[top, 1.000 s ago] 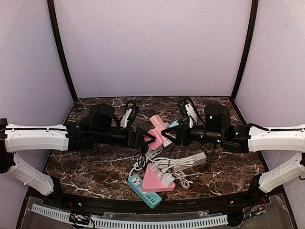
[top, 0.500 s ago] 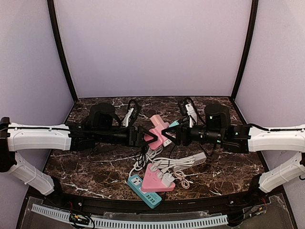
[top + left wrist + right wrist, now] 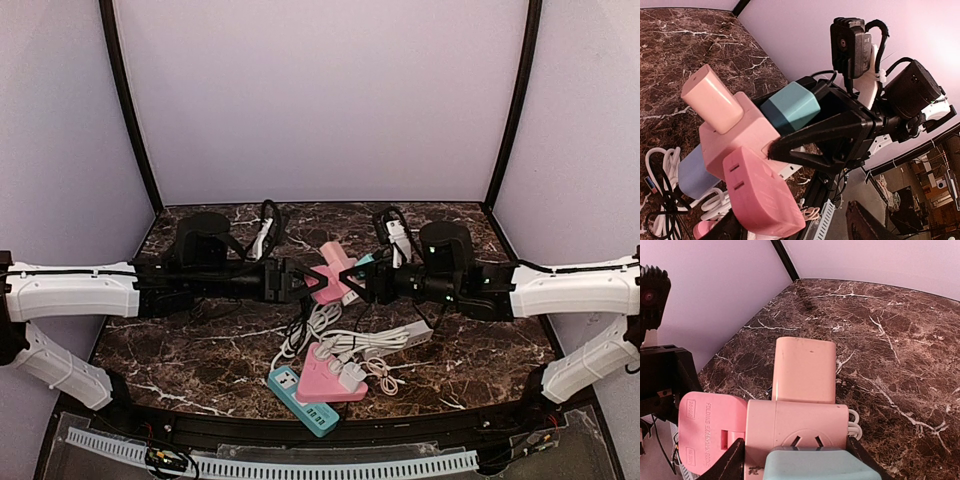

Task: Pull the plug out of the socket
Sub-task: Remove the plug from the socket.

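The dark marbled surface (image 3: 170, 350) carried a teal power strip (image 3: 300, 398), a pink adapter (image 3: 322, 380), a white power strip (image 3: 402, 334) and tangled white cords (image 3: 318, 326).

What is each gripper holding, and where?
Left gripper: nothing yet, its open fingers around the dark pink plug. Right gripper: the pink adapter, by its sides.

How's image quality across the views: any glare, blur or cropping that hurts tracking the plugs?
Top external: even light, no glare, but the left gripper and right gripper blend into the dark marble table. Left wrist: wall blown out at upper right; the pink plug looms large up close. Right wrist: pink socket block sharp; teal plug cropped by the bottom edge.
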Available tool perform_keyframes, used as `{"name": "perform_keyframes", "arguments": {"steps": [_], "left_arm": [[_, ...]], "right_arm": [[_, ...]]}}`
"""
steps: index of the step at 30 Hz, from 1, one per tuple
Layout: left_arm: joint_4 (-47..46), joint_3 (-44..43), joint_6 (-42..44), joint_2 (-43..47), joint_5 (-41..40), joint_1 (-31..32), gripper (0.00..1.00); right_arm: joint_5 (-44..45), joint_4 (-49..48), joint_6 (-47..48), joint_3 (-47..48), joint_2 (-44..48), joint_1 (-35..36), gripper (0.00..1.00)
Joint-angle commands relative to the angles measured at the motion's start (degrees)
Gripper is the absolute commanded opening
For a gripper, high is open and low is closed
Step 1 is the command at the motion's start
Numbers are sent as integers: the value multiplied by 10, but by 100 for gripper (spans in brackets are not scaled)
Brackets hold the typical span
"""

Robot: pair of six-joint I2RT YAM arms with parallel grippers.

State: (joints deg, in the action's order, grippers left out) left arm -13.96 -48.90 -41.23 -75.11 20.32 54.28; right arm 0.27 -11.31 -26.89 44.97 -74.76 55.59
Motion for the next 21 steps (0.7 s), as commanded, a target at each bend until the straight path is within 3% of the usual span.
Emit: {"name": "perform_keyframes", "arguments": {"steps": [1,21], "left_arm": [[-25,6,-2,8,11,4,65],[-1,-8,-4,-34,-17,4,59]], "right_arm": [[7,-71,-10,22,-2,-2,0],[0,-66,-12,35,0,-2,0]]}}
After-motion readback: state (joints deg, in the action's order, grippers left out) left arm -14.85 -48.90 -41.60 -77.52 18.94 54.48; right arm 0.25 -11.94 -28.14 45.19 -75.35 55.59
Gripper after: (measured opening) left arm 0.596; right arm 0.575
